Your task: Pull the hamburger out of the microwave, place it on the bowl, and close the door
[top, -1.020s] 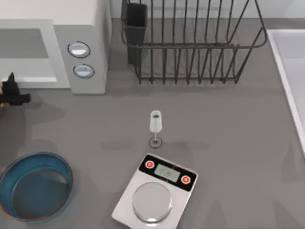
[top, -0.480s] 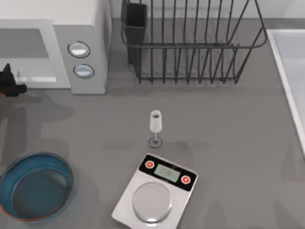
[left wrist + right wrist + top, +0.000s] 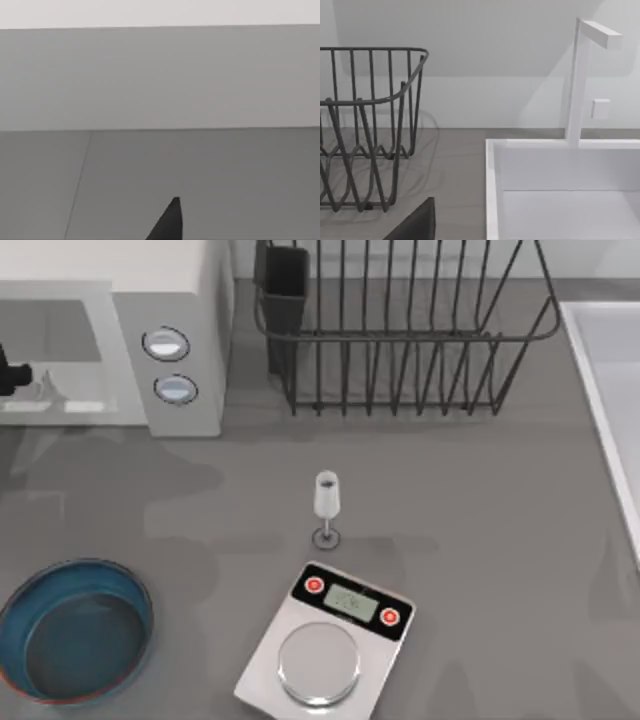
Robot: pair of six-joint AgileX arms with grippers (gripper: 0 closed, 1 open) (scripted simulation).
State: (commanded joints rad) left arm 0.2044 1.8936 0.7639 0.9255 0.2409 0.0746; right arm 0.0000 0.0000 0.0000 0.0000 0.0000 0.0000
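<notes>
Top view, far left: the left pincer has climbed from the table in front of the microwave to its open front; whether it is wide or narrow, I cannot tell. That suggests reaching in for the hamburger comes first. The bowl waits bare; no hamburger visible.

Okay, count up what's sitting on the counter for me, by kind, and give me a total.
Microwave: 1
Bowl: 1
Kitchen scale: 1
Wine glass: 1
Wire dish rack: 1
Total: 5
</notes>
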